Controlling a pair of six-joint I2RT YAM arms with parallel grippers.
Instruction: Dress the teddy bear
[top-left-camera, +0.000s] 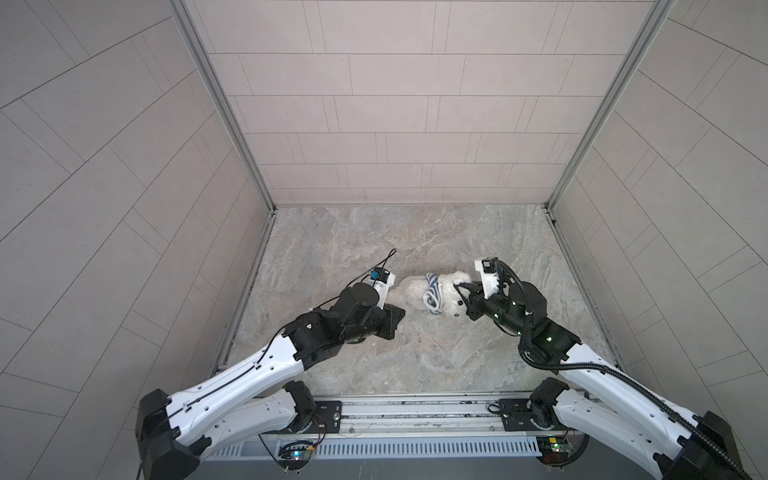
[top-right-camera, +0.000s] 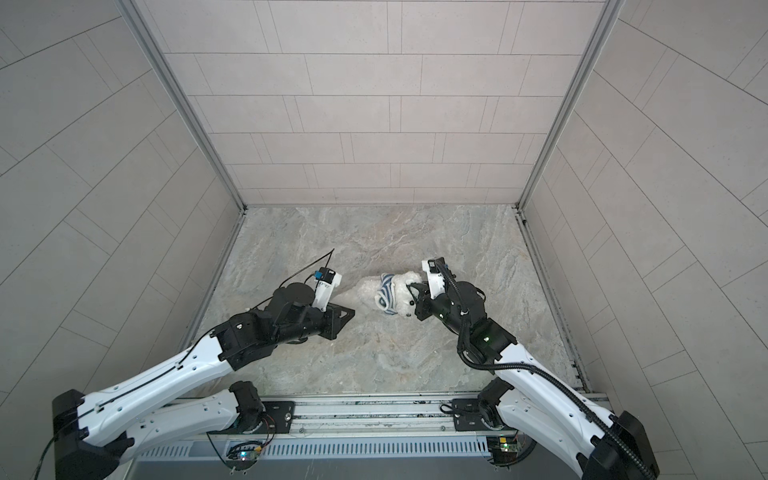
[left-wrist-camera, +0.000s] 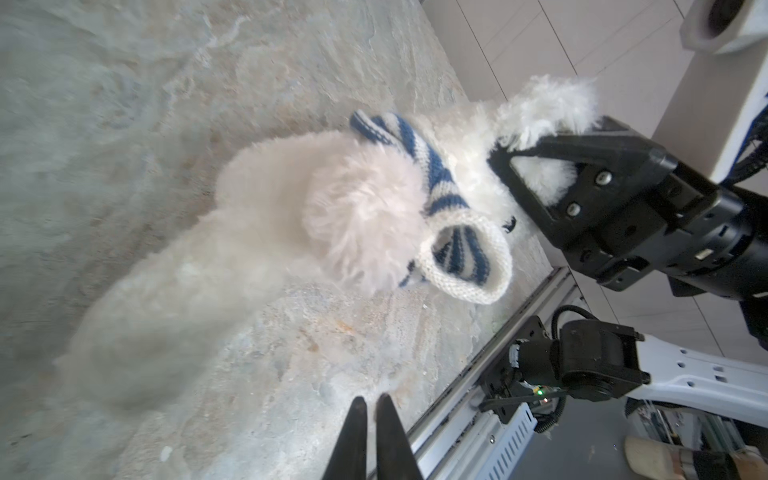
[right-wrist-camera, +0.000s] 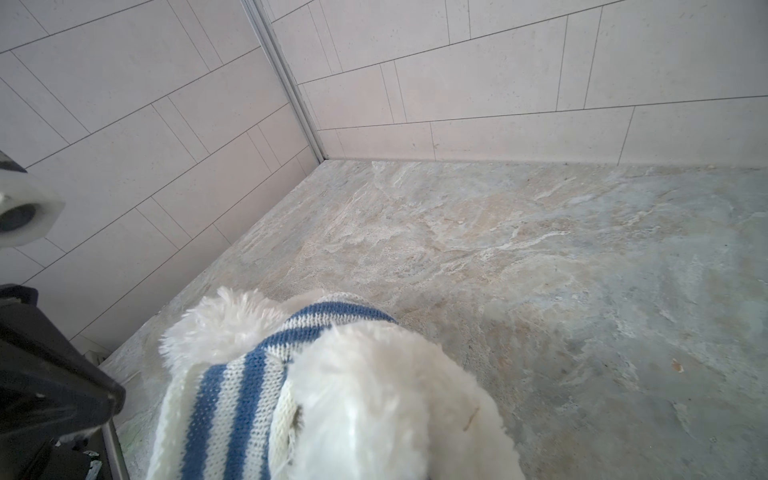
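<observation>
The fluffy white teddy bear (top-left-camera: 409, 289) (top-right-camera: 365, 286) lies on its side on the marbled floor, head toward the right arm. A blue-and-white striped knitted shirt (top-left-camera: 433, 293) (top-right-camera: 384, 293) is bunched round its neck. In the left wrist view the shirt (left-wrist-camera: 436, 174) leaves the body (left-wrist-camera: 291, 187) bare, and one sleeve opening (left-wrist-camera: 461, 257) hangs empty. My right gripper (top-left-camera: 459, 291) (left-wrist-camera: 498, 156) is shut on the fur of the bear's head. My left gripper (top-left-camera: 402, 313) (left-wrist-camera: 371, 405) is nearly shut and empty, just in front of the bear's body. In the right wrist view the bear (right-wrist-camera: 374, 395) hides the jaws.
Tiled walls enclose the marbled floor (top-left-camera: 374, 249) on three sides, with metal corner posts (top-left-camera: 272, 208) at the back. A metal rail (top-left-camera: 415, 409) carrying both arm bases runs along the front edge. Bare floor lies behind and in front of the bear.
</observation>
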